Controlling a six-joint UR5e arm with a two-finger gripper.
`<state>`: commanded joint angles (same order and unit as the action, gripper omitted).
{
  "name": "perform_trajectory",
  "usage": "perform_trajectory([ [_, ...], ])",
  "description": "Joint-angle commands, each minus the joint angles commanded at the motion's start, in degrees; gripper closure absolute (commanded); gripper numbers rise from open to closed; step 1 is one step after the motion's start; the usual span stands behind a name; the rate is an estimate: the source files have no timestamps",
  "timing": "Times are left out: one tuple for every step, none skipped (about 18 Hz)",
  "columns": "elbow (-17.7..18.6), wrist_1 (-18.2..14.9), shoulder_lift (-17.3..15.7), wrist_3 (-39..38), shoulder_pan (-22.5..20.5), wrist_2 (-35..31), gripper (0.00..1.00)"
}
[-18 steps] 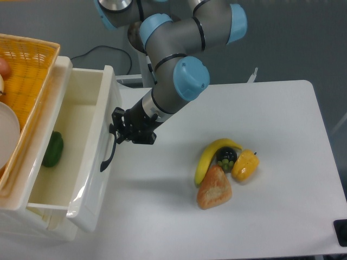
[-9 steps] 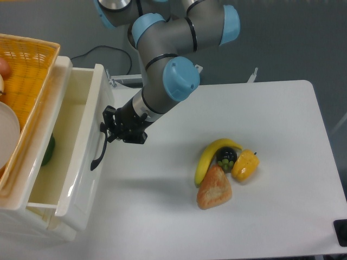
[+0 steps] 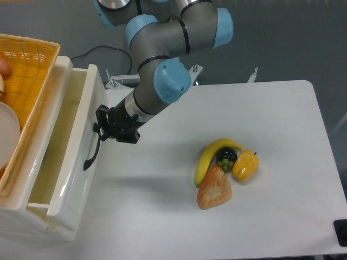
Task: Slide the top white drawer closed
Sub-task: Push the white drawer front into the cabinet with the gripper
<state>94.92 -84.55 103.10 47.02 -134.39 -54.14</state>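
Against the top white drawer (image 3: 70,179) front, the pincer (image 3: 99,129) presses.

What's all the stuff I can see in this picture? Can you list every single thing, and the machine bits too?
top white drawer: one, glossy white, left, partly open, dark curved handle on its front.
yellow wicker basket: one, yellow-orange, on top of the cabinet at far left, something white inside.
table: one, white.
banana: one, yellow, right of table centre.
bread: one, golden brown, just below the banana.
yellow pepper: one, yellow, beside the banana.
dark round item: one, black with green, between banana and pepper; can't tell what it is.
arm: one, grey with light blue caps, reaching from the top.
gripper: one, black, at the drawer's handle; finger state unclear.
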Motion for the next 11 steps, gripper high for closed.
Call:
perform_trajectory([
  [0.1,0.0,-0.3,0.0,0.1,0.0,0.93],
  [0.3,0.0,-0.4,0.0,0.2,0.0,0.93],
  [0.4,0.0,-0.5,0.0,0.4,0.0,0.93],
  [0.4,0.0,-0.5,0.0,0.8,0.1,0.93],
  [0.4,0.0,-0.6,0.0,1.1,0.0,0.93],
  [0.4,-0.1,-0.7,0.0,1.1,0.0,0.93],
  [0.5,-0.1,-0.8,0.0,1.1,0.0,0.93],
  [0.6,-0.1,-0.9,0.1,1.6,0.1,0.93],
  [0.6,-0.1,-1.0,0.1,1.9,0.1,0.93],
  [0.6,-0.2,-1.0,0.1,2.1,0.1,0.93],
  [0.6,-0.1,-1.0,0.1,2.2,0.1,0.93],
])
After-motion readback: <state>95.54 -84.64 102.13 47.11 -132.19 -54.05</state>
